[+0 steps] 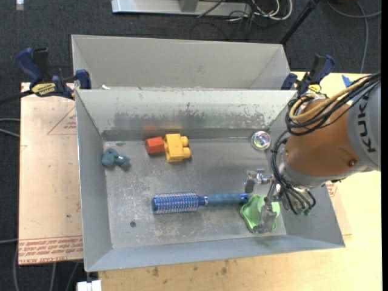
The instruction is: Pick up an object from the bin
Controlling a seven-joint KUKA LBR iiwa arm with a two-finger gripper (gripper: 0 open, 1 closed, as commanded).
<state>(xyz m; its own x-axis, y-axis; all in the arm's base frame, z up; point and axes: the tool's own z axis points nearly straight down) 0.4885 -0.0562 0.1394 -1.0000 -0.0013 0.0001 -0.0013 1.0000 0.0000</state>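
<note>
Green crumpled thing [250, 211] in the bin's [92, 180] near-right corner, at the handle end of the blue hairbrush [182, 202], sits directly beneath the gripper [264, 216]; brush axis runs leftward; open or closed, cannot tell.

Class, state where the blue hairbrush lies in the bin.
In the camera view the blue hairbrush lies along the bin's lower floor, below the yellow block, its handle pointing right toward the green thing.

Bare floor is left between the blue hairbrush [177, 202] and the yellow block [177, 147], red block [155, 145] and grey-blue figure [114, 159] behind it. Beyond the brush's handle end, room is taken by a green thing [251, 211] and the arm [321, 150].
</note>
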